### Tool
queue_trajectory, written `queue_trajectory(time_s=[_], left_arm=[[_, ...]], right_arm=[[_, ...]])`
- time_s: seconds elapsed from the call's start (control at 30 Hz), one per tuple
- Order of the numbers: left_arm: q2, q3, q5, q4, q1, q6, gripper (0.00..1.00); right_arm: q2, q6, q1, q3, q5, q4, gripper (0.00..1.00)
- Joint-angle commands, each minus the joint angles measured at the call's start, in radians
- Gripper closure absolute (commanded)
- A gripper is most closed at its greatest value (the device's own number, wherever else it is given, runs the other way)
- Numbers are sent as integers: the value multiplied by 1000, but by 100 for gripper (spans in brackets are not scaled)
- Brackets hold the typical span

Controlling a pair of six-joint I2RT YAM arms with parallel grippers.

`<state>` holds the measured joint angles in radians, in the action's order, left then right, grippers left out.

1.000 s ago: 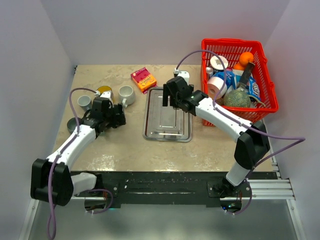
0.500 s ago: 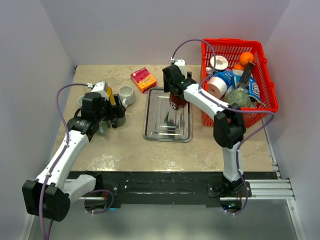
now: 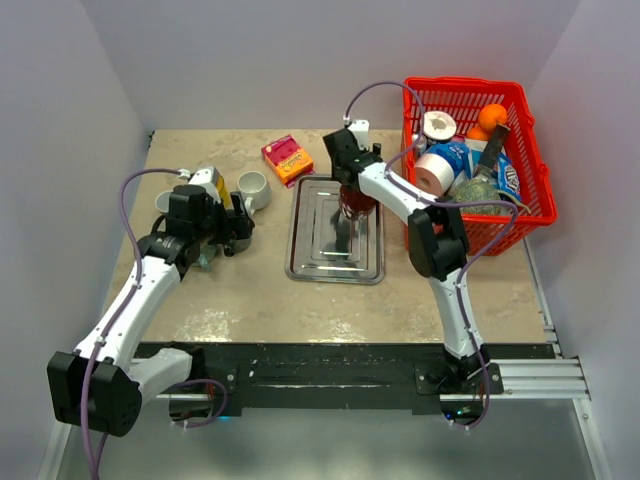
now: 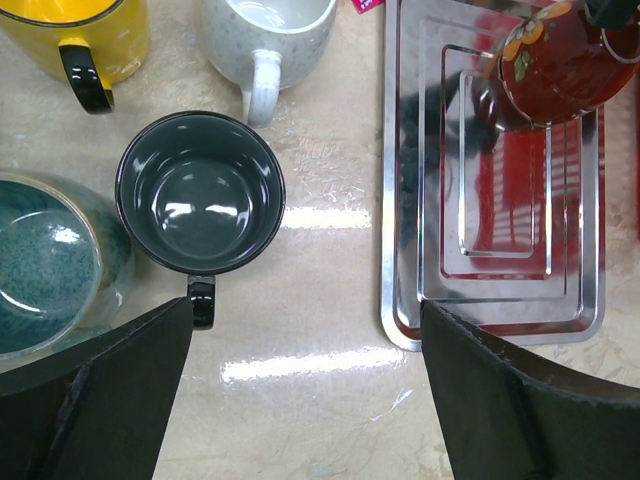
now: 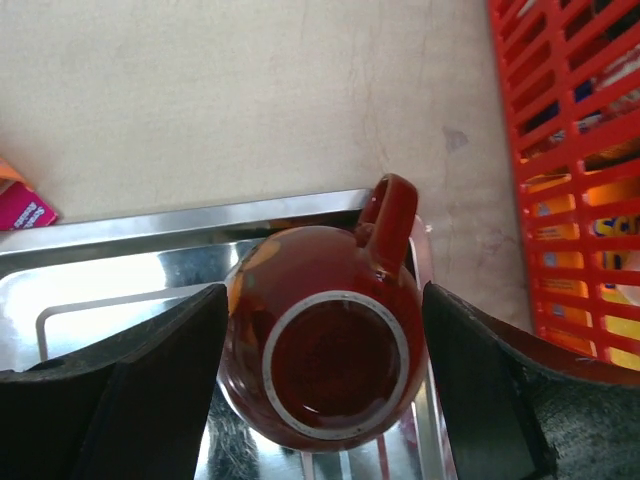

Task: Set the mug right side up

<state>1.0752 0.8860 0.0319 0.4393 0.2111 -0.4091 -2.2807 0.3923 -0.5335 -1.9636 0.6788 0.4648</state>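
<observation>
Right arm has come down over the far side of the shiny steel tray. Right gripper hangs spread, empty, jaws flanking the base-up glossy red ceramic mug, likely lined up for a flipping grip. Left gripper spread, idle above the upright dark-grey mug.
</observation>
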Motion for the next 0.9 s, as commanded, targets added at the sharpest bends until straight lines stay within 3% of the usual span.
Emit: queue_trajectory(time_s=[0.0,0.1,0.47,0.67,0.87], left_arm=[[15,27,17,-16,4,-13,1],[19,18,19,-22,4,-14,1],[20,-21,40,-30,4,-11,1],[26,-42,66,-54,4,-22,1],[34,-44,74,-56,4,-20,1]], right_arm=[[-23,63,6,-75,-56,46,20],[0,104,7,-64,-152,74,23],[111,171,3,107,-285,97,34],[182,218,-16,166,-285,143,36],[109,241,-13,66,-197,250,36]])
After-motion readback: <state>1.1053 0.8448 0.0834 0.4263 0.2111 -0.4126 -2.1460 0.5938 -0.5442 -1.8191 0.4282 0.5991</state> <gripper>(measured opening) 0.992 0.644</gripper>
